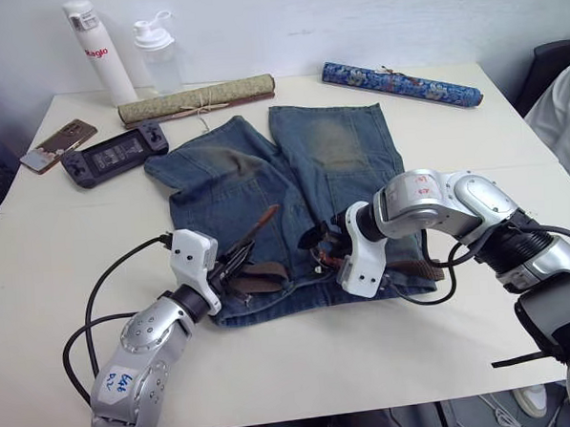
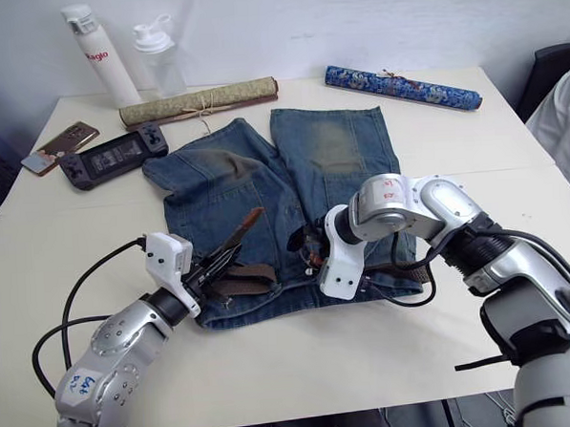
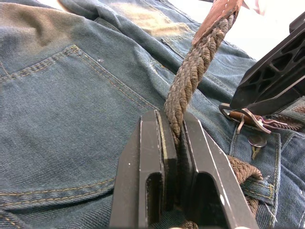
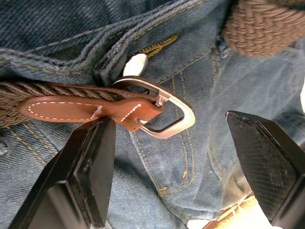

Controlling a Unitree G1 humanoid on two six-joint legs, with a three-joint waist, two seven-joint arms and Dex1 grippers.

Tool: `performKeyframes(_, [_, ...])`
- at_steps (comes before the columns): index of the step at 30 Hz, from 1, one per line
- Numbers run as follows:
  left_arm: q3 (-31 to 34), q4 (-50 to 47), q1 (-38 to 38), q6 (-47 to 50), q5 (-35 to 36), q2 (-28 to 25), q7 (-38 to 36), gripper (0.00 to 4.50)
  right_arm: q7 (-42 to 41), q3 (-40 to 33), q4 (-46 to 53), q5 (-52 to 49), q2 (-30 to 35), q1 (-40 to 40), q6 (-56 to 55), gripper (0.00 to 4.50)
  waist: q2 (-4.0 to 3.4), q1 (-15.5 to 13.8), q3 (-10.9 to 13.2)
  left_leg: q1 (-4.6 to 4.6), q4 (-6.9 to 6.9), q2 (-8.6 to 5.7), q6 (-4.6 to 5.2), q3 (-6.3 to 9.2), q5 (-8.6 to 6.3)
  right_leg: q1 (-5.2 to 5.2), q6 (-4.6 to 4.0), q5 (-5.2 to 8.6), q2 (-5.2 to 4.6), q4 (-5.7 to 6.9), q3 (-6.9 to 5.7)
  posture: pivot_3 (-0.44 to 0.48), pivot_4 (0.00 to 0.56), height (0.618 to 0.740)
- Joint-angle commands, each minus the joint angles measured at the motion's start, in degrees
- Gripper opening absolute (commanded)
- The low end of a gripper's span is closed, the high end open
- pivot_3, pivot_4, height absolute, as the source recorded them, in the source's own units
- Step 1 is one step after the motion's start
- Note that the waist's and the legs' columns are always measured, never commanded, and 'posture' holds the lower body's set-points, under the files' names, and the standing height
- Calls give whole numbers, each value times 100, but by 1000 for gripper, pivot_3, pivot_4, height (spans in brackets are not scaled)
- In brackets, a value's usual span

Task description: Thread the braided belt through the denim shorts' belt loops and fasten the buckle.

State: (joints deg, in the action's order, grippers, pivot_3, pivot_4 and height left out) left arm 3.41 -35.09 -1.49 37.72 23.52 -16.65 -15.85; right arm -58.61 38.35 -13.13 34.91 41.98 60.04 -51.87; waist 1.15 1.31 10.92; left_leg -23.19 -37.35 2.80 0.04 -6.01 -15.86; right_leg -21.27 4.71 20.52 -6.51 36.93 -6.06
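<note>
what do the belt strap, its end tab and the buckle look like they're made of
The braided belt looks like woven brown cord or fabric, matte, with twisted strands showing. The end tab by the buckle looks like smooth tan leather or a leather look-alike, with white stitching along its edge. The buckle looks like brushed silver metal, with a dull sheen.

Surface I'm working over: a pale cream table (image 1: 474,165). Lying flat on it near mid-table, the denim shorts (image 1: 293,175), legs pointing to the far edge. Along the far edge: rolled olive scroll (image 1: 196,99) tied with string, rolled blue patterned scroll (image 1: 401,83), white bottle (image 1: 99,51) with red lettering and clear shaker bottle (image 1: 158,56) standing upright. Far left corner: a phone (image 1: 58,146) just beside a dark handheld game console (image 1: 116,154).
</note>
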Motion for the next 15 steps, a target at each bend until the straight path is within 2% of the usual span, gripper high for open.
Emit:
performKeyframes(1, [16, -60, -84, -137, 22, 28, 6, 0, -544, 215, 159, 120, -127, -252, 425, 3921, 0, -13, 0, 1, -2, 0, 0, 4, 0, 4, 0, 0, 0, -1, -3, 0, 150, 717])
performKeyframes(4, [22, -50, -135, -132, 34, 23, -11, 0, -906, 134, 346, -64, -91, -448, 820, 3921, 0, -8, 0, 3, -2, 1, 0, 9, 0, 9, 0, 0, 1, 0, -8, 0, 150, 717])
performKeyframes(5, [26, -42, -151, -127, 32, 21, -10, 0, -974, 96, 391, -87, -54, -493, 888, 3706, 0, -15, 0, 4, -2, 1, 1, 13, 0, 13, 0, 0, 1, -1, -11, 0, 150, 717])
performKeyframes(8, [25, -31, -174, -115, 35, 27, -9, 0, -1029, -155, 571, -205, 61, -690, 1204, 2899, 0, -27, 0, 6, -4, 0, 1, 19, 0, 23, 0, 0, 0, -2, -18, 0, 150, 717])
performKeyframes(9, [20, -32, -179, -114, 37, 29, -11, 0, -1028, -240, 628, -273, 102, -760, 1294, 2439, 0, -39, 0, 7, -5, 0, 1, 20, 0, 25, 0, 0, 0, -3, -18, 0, 150, 717])
performKeyframes(10, [19, -27, -183, -113, 38, 28, -14, 0, -1036, -313, 673, -320, 141, -816, 1376, 2207, 0, -69, 0, 10, -5, -1, 1, 21, -1, 28, 0, 0, 0, -4, -20, 0, 150, 717])
performKeyframes(12, [20, -22, -188, -103, 43, 30, -16, 0, -1011, -482, 784, -389, 204, -912, 1525, 1322, 0, -117, 0, 11, -12, -3, 2, 27, -1, 35, 0, 0, -1, -8, -24, 0, 150, 717])
performKeyframes(15, [12, -13, -208, -91, 49, 31, -21, 0, -991, -726, 965, -493, 254, -1043, 1798, 315, 3, -116, -2, 43, -16, -2, 4, 34, -4, 72, 0, 0, -1, -14, -30, 0, 150, 717])
